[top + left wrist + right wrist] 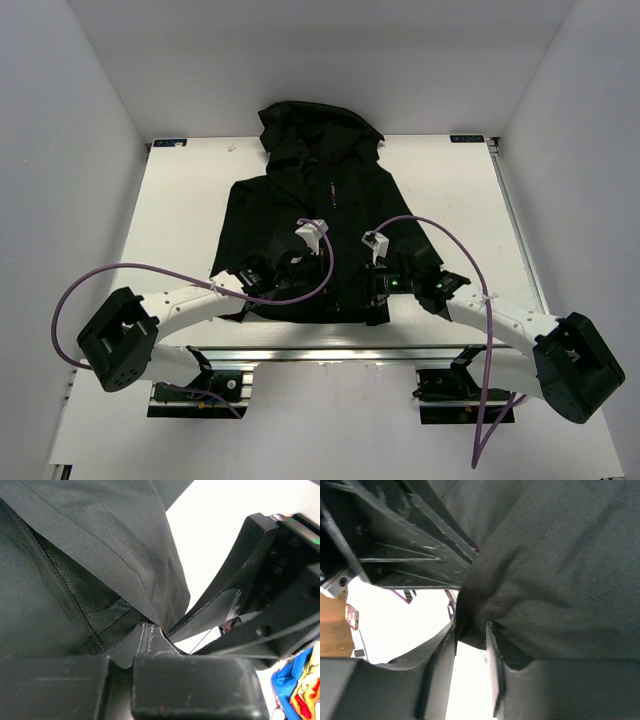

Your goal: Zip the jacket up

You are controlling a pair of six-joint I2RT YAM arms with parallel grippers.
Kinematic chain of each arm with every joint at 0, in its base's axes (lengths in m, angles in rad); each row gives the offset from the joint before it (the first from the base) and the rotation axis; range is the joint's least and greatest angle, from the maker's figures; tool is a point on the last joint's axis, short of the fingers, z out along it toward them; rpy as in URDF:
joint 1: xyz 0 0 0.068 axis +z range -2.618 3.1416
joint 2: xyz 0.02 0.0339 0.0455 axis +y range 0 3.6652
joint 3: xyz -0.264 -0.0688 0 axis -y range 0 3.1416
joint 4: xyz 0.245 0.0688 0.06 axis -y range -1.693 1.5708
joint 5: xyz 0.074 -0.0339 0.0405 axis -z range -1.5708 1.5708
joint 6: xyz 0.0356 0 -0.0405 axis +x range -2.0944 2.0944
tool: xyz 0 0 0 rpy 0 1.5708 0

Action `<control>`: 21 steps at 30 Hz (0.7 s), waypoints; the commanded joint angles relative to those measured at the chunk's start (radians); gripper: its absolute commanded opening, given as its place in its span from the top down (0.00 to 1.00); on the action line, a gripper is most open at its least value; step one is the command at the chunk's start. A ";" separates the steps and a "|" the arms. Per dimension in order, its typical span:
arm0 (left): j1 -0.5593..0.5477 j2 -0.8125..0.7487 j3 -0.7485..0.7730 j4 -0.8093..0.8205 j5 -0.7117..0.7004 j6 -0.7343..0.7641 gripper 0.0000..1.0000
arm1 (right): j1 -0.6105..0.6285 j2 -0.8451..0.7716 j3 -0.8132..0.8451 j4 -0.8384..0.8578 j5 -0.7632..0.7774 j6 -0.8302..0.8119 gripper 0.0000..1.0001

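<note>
We see the jacket (290, 200) lying spread out on the white worktop (180, 220), front side up. The worktop shows to the left and to the right of the jacket. The hood (320, 125) is at the jacket's top end. Both claws are at the jacket's other end, at its bottom edge and near its middle. The left claw (122, 665) is almost closed. A bit of the jacket's bottom edge sits pinched between its two fingers. Just above that spot one front side of the jacket is lifted like a flap. We see the mesh inside the jacket and one row of the zipper (55, 575) running up from the bottom edge. The right claw (470, 645) is almost closed too, with only a thin gap. A fold of the jacket's edge sits in that gap, and the cloth hangs up off the worktop there. The two claws are very close together at the jacket's edge.
</note>
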 commanded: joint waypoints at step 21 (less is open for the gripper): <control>-0.004 -0.066 0.018 -0.094 0.020 0.007 0.39 | -0.008 -0.084 -0.019 0.048 0.027 0.027 1.00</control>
